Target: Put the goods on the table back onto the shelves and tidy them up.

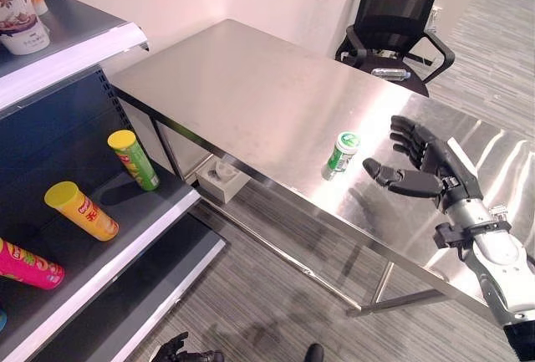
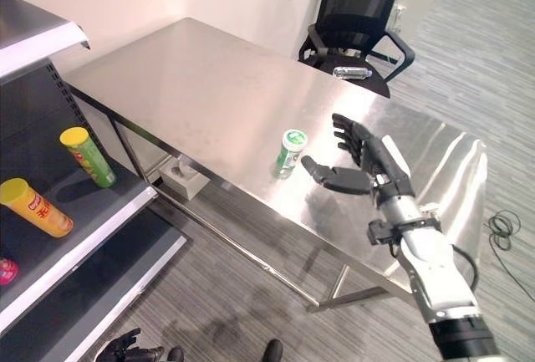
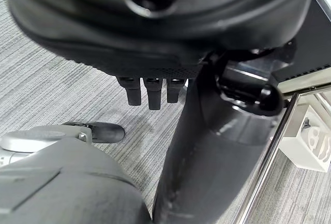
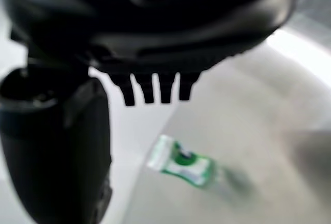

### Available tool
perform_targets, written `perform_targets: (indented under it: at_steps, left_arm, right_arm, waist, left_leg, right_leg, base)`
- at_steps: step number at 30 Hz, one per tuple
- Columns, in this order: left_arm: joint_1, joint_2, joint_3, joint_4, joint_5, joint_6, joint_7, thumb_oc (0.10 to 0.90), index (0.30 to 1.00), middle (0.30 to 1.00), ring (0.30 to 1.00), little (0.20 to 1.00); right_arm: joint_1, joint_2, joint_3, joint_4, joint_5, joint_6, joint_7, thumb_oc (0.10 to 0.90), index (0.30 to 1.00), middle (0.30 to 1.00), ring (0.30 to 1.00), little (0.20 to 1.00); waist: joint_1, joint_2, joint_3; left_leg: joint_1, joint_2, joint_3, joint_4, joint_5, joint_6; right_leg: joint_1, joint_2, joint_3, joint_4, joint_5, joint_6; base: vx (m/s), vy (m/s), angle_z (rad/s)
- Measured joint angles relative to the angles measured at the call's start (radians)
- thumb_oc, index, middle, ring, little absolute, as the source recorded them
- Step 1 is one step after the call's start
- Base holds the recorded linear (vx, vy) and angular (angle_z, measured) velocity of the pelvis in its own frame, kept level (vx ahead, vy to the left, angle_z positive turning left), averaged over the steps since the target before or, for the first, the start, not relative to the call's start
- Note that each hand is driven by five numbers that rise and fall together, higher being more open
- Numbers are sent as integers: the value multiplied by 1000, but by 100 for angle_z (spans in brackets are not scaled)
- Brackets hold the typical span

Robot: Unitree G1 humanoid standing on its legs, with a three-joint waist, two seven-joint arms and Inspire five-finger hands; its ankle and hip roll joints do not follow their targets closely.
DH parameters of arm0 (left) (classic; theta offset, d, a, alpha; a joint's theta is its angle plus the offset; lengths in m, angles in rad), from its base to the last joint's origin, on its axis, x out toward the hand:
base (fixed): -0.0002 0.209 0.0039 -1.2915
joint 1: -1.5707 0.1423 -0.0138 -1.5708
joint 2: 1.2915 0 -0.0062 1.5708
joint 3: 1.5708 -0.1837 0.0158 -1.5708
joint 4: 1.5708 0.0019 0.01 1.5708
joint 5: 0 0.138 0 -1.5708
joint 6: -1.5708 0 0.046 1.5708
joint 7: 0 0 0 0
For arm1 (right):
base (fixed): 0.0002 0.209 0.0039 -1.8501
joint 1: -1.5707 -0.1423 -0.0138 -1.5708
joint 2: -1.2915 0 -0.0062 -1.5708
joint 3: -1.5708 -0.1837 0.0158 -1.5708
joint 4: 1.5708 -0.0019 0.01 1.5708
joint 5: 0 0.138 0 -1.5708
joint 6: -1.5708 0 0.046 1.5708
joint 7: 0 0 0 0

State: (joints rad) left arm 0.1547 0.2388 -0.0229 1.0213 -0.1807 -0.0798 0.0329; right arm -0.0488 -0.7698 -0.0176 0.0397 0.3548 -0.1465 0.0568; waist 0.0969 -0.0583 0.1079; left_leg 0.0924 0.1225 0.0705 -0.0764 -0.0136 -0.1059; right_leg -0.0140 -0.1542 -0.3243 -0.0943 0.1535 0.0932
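we see a small green and white bottle (image 1: 342,152) standing up on the shiny tabletop (image 1: 251,86), close to the front edge. the right hand (image 1: 422,165) hovers just beside the bottle and is not touching it. its fingers (image 1: 408,137) are spread wide and the thumb sticks out toward the bottle, so the hand holds nothing. in the right wrist view the bottle (image 4: 183,162) looks fuzzy, but it seems to sit past the fingers with a gap between.

the left hand (image 1: 180,349) hangs low by the floor. its fingers (image 3: 149,90) point down, a bit bent, with nothing in them.

on the shelf (image 1: 125,237) to the left stand three tall cans: a green can (image 1: 134,160), a yellow can (image 1: 81,210) and a pink can (image 1: 29,265). a white cup (image 1: 23,23) stands on the top shelf (image 1: 75,48). a black chair (image 1: 393,23) stands behind the tabletop with a clear bottle (image 1: 389,73) lying on its seat. a white box (image 1: 221,180) sits on the floor under the tabletop.
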Motion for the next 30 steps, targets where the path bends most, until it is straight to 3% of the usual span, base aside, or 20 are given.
perform_targets:
  at_steps: [6,9,13,15,18,22,30]
  left_arm:
    - [2,1,1,-3,22,-1,4,800,900,900,900,900]
    - [7,1,0,-3,26,-1,6,800,900,900,900,900]
    - [9,1,-7,-3,26,-1,15,800,900,900,900,900]
    - [4,1,-14,-4,25,-1,21,800,900,900,900,900]
    - [11,1,-14,-3,25,-1,21,800,900,900,900,900]
    - [19,2,-13,1,22,-1,22,800,900,900,900,900]
    - [27,5,-14,2,12,-1,26,800,900,900,900,900]
  right_arm:
    - [6,60,-4,42,-293,23,-113,800,900,900,900,900]
    - [1,85,-22,67,-346,24,-161,800,900,900,900,900]
    - [-29,135,-26,136,-347,29,-196,800,900,900,900,900]
    - [-49,144,-15,207,-343,37,-210,800,900,900,900,900]
    - [-96,145,20,264,-336,44,-215,800,900,900,900,900]
    - [-125,145,28,272,-308,48,-218,800,900,900,900,900]
    - [-206,156,41,321,-310,50,-249,800,900,900,900,900]
  waist:
    - [2,10,-12]
    - [7,14,-16]
    - [15,19,-19]
    - [47,26,-22]
    - [57,30,-24]
    - [68,31,-23]
    - [111,25,-19]
  left_leg:
    - [-1,-3,-2,0,0,0]
    - [-2,-3,-5,1,0,0]
    - [-9,-3,-13,1,1,0]
    - [-11,-5,-26,1,4,1]
    - [-11,-7,-33,1,5,1]
    - [-23,-18,-80,2,10,5]
    - [-34,-22,-112,2,11,4]
  right_leg:
    - [1,-4,-2,0,0,0]
    - [2,-4,-6,0,0,0]
    - [7,-6,-23,0,0,1]
    - [8,-8,-31,0,-1,2]
    - [13,-11,-40,0,-2,3]
    - [33,-25,-83,-1,-8,12]
    - [42,-30,-118,0,-15,20]
  base:
    - [5,3,0]
    - [15,10,2]
    - [4,5,6]
    - [13,19,14]
    - [14,3,14]
    - [12,1,30]
    - [12,6,13]
